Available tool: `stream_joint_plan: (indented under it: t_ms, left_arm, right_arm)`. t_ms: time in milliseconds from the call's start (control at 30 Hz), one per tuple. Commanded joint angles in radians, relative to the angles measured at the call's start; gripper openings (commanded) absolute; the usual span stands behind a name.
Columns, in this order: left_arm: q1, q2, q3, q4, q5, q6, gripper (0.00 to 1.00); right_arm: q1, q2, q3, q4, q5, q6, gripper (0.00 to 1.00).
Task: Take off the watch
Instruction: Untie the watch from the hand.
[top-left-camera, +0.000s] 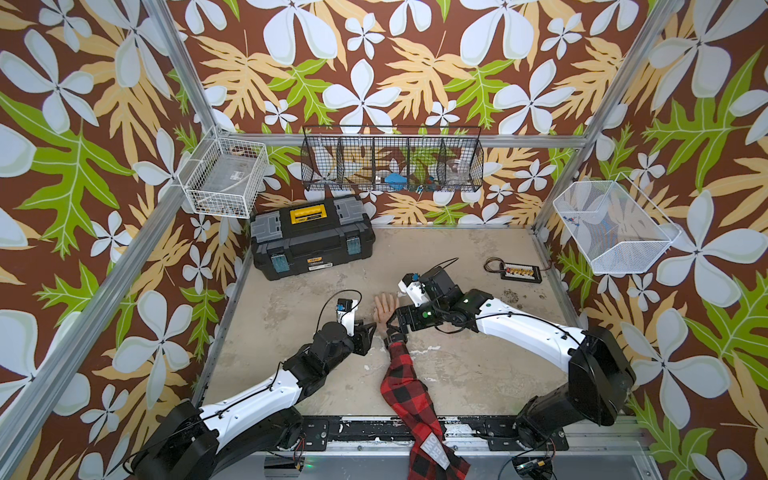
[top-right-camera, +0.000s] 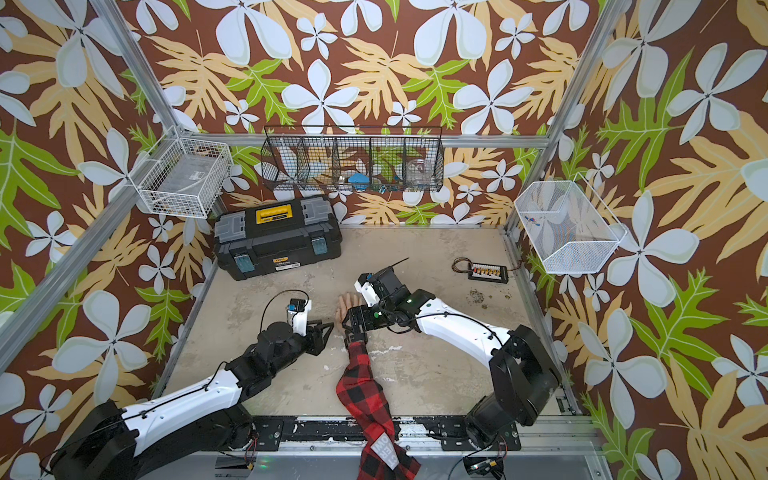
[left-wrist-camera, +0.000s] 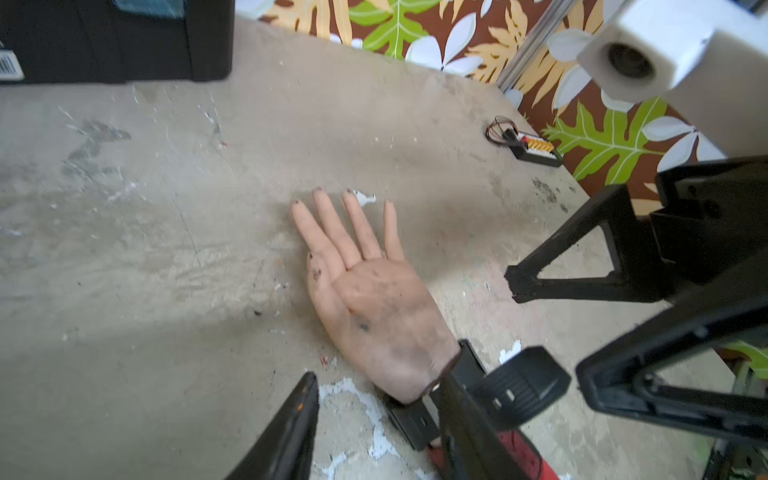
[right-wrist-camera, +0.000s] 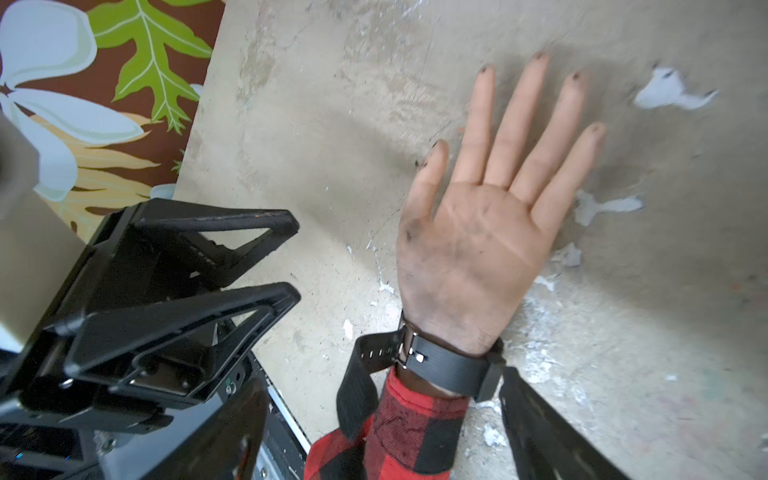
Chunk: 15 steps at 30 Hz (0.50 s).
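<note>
Item: the watch (right-wrist-camera: 449, 365), buckled round the wrist of the dummy hand (right-wrist-camera: 469, 249) on the table (right-wrist-camera: 291, 104), strap tail loose; left fingers (right-wrist-camera: 249, 218) half-spread, empty, near that tail; right fingers (right-wrist-camera: 536, 419) wide, empty, by the case; we would pinch the tail and pull back to free the pin.
</note>
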Motion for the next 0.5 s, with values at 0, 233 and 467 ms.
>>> stream_joint_plan:
  t_ms: [0, 233, 467]
  left_arm:
    - [0.005, 0.016, -0.018, 0.051, 0.066, -0.026, 0.47]
    - [0.007, 0.092, -0.029, 0.114, 0.126, -0.039, 0.42]
    - [0.008, 0.159, -0.029, 0.152, 0.156, -0.039, 0.37]
  right_arm:
    - [0.003, 0.022, -0.013, 0.063, -0.116, 0.019, 0.83]
    - [0.002, 0.077, -0.002, 0.042, -0.098, 0.005, 0.53]
    - [0.002, 0.099, 0.002, 0.023, -0.014, -0.018, 0.29]
